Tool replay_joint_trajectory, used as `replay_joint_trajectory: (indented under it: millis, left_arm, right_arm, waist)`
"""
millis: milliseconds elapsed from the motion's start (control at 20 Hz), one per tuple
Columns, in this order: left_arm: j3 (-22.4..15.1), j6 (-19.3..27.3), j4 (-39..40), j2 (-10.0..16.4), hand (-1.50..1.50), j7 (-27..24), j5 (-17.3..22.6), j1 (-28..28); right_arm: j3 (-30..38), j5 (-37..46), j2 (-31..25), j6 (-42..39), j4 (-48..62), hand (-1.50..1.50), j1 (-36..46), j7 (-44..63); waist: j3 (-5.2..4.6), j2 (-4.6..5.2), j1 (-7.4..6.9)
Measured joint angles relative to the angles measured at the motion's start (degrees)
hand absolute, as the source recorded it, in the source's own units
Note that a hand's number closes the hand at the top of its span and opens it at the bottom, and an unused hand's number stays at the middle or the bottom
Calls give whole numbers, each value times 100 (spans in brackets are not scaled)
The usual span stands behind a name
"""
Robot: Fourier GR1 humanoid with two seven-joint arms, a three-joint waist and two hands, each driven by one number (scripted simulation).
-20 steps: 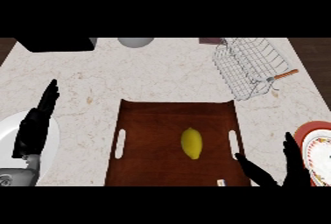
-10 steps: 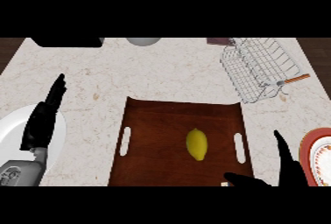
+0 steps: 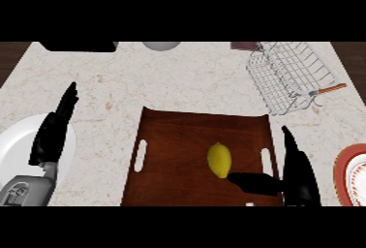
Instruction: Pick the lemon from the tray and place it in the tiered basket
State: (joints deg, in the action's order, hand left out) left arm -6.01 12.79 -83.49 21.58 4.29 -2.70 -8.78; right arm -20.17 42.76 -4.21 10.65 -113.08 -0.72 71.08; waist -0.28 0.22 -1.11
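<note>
At the counter's point(image 3: 143, 82) left edge lay a white plate point(image 3: 18, 145). The left hand point(image 3: 52, 135) stood over its right rim, released, fingers straight towards the far edge. Bare counter lay between that hand and the tray point(image 3: 178, 140), which sat at the near edge. The lemon point(image 3: 220, 160) lay on the tray, right of its middle, near the right handle slot. The right hand point(image 3: 298, 169) stood along the tray's right edge, fingers straight, grasping nothing, its thumb pointing left with the tip just beside the lemon's near end. The basket point(image 3: 286, 72) sat at the far right corner, open counter between it and the tray. A red-rimmed plate point(image 3: 350, 172) lay at the right edge.
</note>
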Motion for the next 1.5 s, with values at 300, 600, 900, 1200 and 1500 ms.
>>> replay_joint_trajectory:
  millis: [300,600,900,1200,1500]
  left_arm:
    - [60,-49,68,-6,0,-47,9,-55]
    - [189,-175,51,85,0,-61,74,2]
    - [170,-119,57,-11,0,-109,-1,78]
    - [214,-149,81,-16,0,-141,-26,79]
    - [259,-188,82,-25,0,-81,-27,1]
  right_arm:
    - [139,32,304,-341,612,-150,364,43]
    - [81,23,368,-521,984,-150,508,34]
    - [-64,206,376,-718,1206,-150,585,33]
    - [-181,473,371,-839,1311,-150,584,32]
    - [-279,501,365,-839,1521,-150,624,28]
  waist:
    - [6,-1,26]
    - [12,-16,44]
    - [10,-27,66]
    - [11,-30,85]
    - [13,-27,81]
